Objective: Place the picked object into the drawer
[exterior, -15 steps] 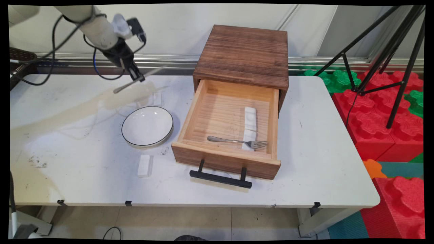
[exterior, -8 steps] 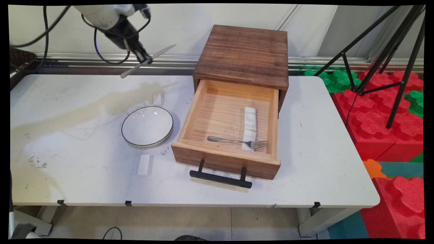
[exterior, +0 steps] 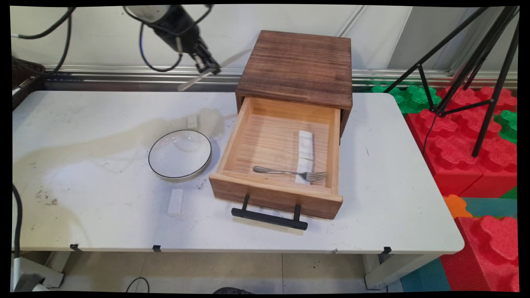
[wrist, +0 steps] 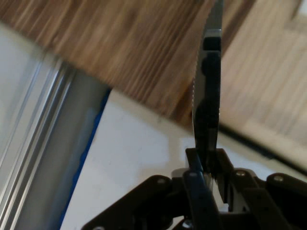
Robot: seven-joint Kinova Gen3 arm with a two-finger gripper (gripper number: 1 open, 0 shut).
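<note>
my gripper (exterior: pixel 205 66) is clenched on a table knife (exterior: pixel 215 70) near its middle, so it could pivot or slip between my fingers, or its tip clip the wooden drawer box (exterior: pixel 296 66) at 3 o'clock. the knife's blade points to 2 o'clock, its handle to 8, above the table's (exterior: pixel 393 186) far edge.

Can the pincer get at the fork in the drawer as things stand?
Probably not to grasp it. The drawer is open and nothing covers the fork, so the way down looks free, but the pincer, high beside the cabinet, is already shut on a knife.
</note>
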